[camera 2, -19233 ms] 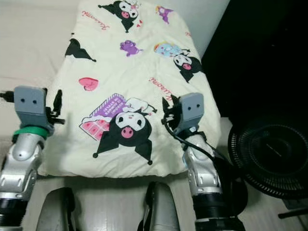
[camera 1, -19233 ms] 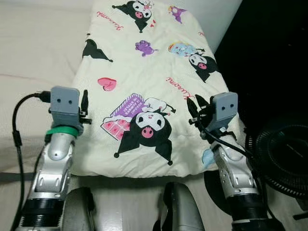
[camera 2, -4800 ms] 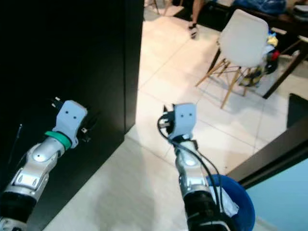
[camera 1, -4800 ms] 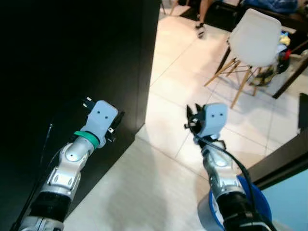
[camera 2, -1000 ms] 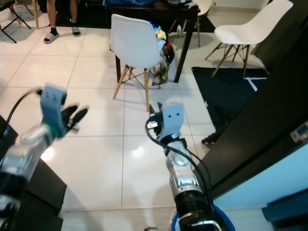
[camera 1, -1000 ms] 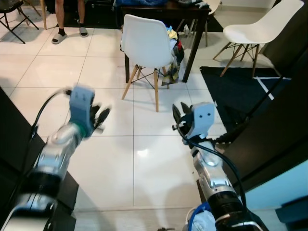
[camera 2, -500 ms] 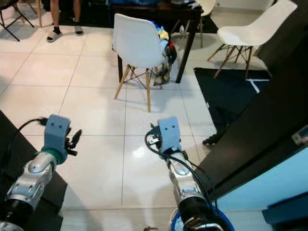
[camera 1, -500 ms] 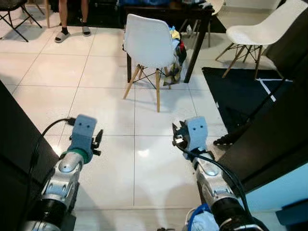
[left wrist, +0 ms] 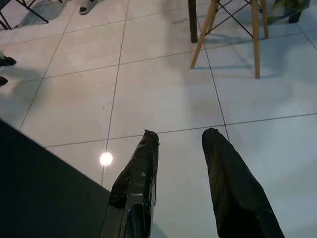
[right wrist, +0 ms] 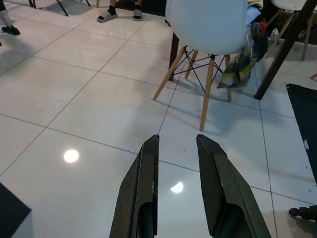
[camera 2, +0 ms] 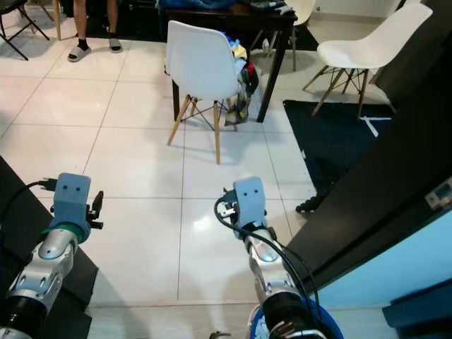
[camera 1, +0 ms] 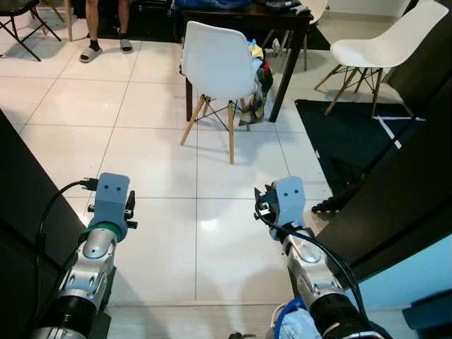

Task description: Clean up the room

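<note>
Colourful clothes [camera 1: 257, 76] hang off the back of a white chair [camera 1: 215, 60] beside a dark table [camera 1: 244, 14] across the tiled floor. Low in front of me is the rim of a blue basket [camera 1: 286, 321] with white cloth in it. My left gripper [camera 1: 131, 210] is held low on the left, open with nothing between its fingers [left wrist: 141, 163]. My right gripper [camera 1: 260, 205] hangs mid-scene over bare tiles, also open and empty, with the chair and clothes [right wrist: 241, 62] ahead of it.
A person's legs in sandals [camera 1: 104, 32] stand at the far left. A second white chair [camera 1: 374, 46] and a black rug [camera 1: 353, 131] lie to the right. Black furniture edges in on the left [camera 1: 25, 226] and right [camera 1: 402, 191]. A small dark object [camera 1: 326, 206] lies on the floor.
My left arm has risen but is still low on the left. The right gripper has risen. The view has gone from a patterned bed to this tiled room.
</note>
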